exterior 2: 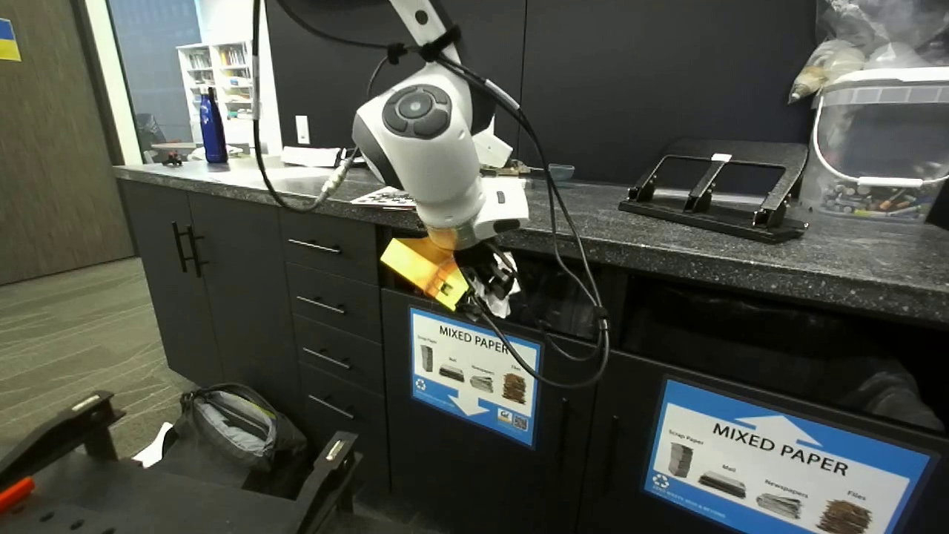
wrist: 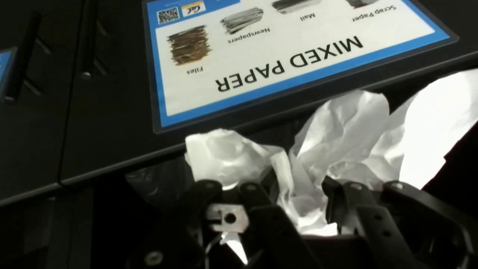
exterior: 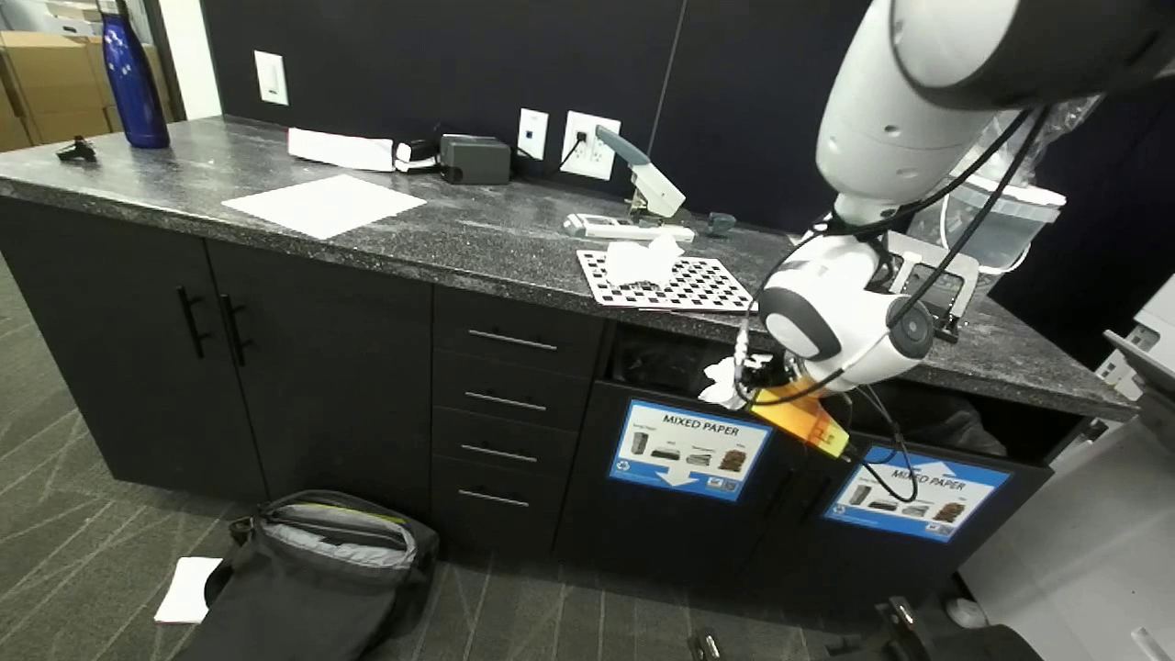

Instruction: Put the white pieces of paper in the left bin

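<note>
The white robot arm reaches down from the upper right in an exterior view, its rounded white wrist with dark grey caps hanging at the front edge of the speckled dark grey countertop. Lower than that edge, the black two-fingered gripper slants downward. In the wrist view its jointed black fingers stand close together at the bottom, crumpled white paper pinched between their tips.
</note>
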